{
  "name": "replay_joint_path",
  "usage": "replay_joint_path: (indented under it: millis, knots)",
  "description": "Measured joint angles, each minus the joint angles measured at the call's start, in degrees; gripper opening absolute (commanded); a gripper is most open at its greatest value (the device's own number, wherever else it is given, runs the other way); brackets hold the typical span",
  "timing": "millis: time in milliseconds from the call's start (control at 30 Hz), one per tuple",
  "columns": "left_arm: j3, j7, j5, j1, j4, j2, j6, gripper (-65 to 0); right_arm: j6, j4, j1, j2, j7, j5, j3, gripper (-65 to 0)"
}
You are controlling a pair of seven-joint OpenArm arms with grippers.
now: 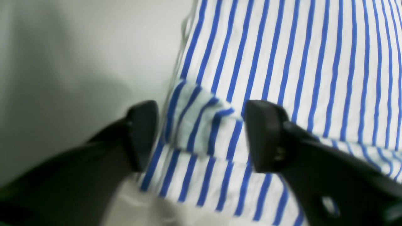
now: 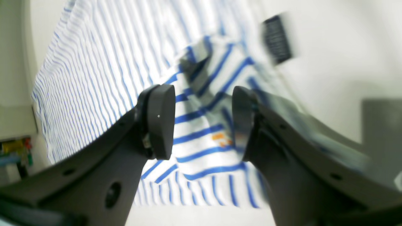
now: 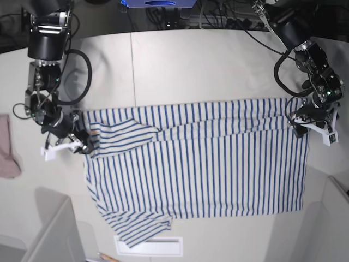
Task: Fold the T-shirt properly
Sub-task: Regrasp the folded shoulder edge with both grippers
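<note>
Black fingers of the left gripper stand apart in the left wrist view, straddling a turned-back corner of the T-shirt without clamping it. Blue stripes run lengthwise over the white cloth, which lies on the pale table. The right gripper also has its fingers spread, with a folded sleeve between them (a tiny orange mark shows on the fabric there) and a dark neck label further off, blurred.

From the base view the T-shirt lies spread across the middle of the table, one sleeve folded in over the body at that view's left, another sleeve bunched at the lower left. Each gripper sits at an opposite end of the shirt's upper edge. A pink cloth lies at the far left edge, well apart from the shirt.
</note>
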Motion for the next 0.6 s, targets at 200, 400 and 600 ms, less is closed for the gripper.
replay_joint_path:
  millis: [200,400,600]
  knots:
    - [-1.6,0.0,-1.0,1.9,7.9,0.5,-0.1,-9.9,-0.1,11.8,-9.1,-0.1,6.4,0.6,3.3,-36.8]
    - [-9.5,0.3,-9.8,11.1,16.5,4.2,-0.9,-10.0,-0.4,20.9,-19.6,-4.9,9.6,0.7,8.8,-36.8]
    - [-14.7,0.2,-22.4,20.5,16.6,3.8,0.0,-10.2,-0.5,24.3,-26.9,-12.4,9.7,0.7,15.0,-36.8]
